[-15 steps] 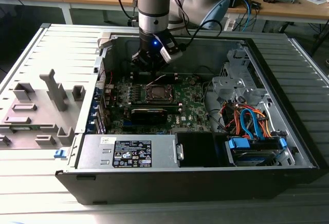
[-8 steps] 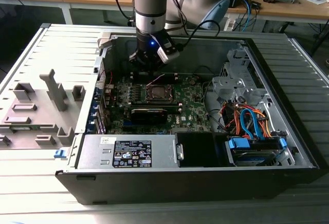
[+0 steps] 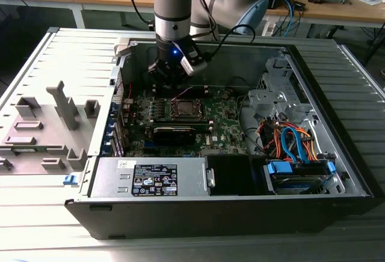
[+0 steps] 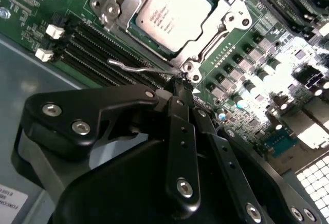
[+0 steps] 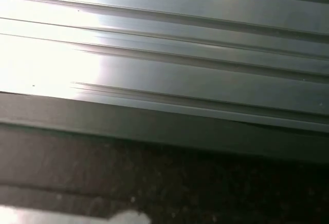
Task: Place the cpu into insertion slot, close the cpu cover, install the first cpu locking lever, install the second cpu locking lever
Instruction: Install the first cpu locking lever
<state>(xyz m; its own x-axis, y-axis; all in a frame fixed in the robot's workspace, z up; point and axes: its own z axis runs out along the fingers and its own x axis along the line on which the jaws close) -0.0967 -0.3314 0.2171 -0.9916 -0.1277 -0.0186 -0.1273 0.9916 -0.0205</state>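
Here your gripper has its jaws pinched together, empty, tips at the lever running along the cover's edge.

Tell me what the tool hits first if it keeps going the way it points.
Most likely the thin wire locking lever beside the cpu cover: in the second wrist view the tool tip points at the lever's hinge end by the cover's corner. How far apart they are is unclear.
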